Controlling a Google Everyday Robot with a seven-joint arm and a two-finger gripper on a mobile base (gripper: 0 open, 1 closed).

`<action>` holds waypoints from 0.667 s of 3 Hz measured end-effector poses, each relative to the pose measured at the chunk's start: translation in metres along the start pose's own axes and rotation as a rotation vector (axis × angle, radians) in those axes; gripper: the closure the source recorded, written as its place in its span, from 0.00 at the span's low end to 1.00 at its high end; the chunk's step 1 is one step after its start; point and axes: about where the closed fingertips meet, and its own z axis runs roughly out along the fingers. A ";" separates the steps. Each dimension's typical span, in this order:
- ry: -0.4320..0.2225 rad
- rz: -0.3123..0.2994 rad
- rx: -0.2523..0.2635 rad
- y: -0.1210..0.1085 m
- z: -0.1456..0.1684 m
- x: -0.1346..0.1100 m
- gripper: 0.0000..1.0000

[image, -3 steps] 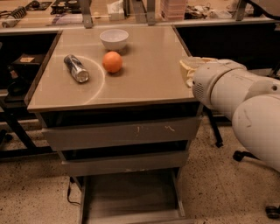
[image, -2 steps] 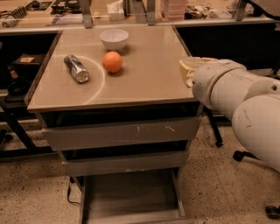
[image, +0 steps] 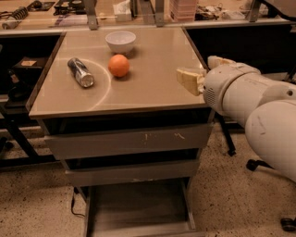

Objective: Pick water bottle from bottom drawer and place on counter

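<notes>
The counter is a glossy beige tabletop with a thin grey rim. The bottom drawer is pulled out at the bottom of the view, and the part of its grey floor that shows is bare. The water bottle is not in view. My gripper hangs over the counter's right edge, opening to let go of a beige block, with one beige finger above the tabletop. My white arm fills the right side.
A silver can lies on the counter's left part, with an orange and a white bowl beside it. Two shut drawer fronts sit above the open drawer. A cluttered bench runs behind.
My gripper has opened over the counter's right edge. Apart from the beige block it is letting go, nothing else has moved.
</notes>
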 end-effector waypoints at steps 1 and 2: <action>0.000 0.000 0.000 0.000 0.000 0.000 0.00; 0.000 0.000 0.000 0.000 0.000 0.000 0.00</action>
